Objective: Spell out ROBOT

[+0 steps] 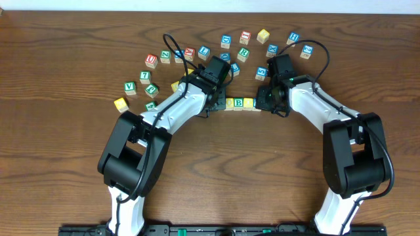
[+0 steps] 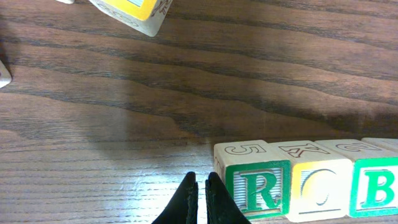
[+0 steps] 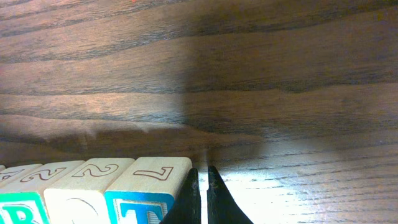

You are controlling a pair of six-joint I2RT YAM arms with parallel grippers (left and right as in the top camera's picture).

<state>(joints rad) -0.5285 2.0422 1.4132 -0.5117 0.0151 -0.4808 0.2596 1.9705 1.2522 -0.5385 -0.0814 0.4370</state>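
The letter cubes stand side by side in one row (image 1: 239,103) between my two grippers. The left wrist view shows the row's left end: green R (image 2: 258,186), a yellow-faced cube (image 2: 320,190), then green B (image 2: 376,190). My left gripper (image 2: 201,177) is shut and empty, its tips against the R cube's outer side. The right wrist view shows green B (image 3: 18,211), a yellow-faced cube (image 3: 81,208) and blue T (image 3: 140,208) at the right end. My right gripper (image 3: 203,171) is shut and empty, right beside the T cube. From overhead, both arms hide the row's end cubes.
Several spare letter cubes lie in an arc behind the row, from a yellow one (image 1: 120,103) at the left, past a red U (image 1: 151,59), to a yellow one (image 1: 263,35) at the back. One yellow-edged cube (image 2: 134,12) lies close behind my left gripper.
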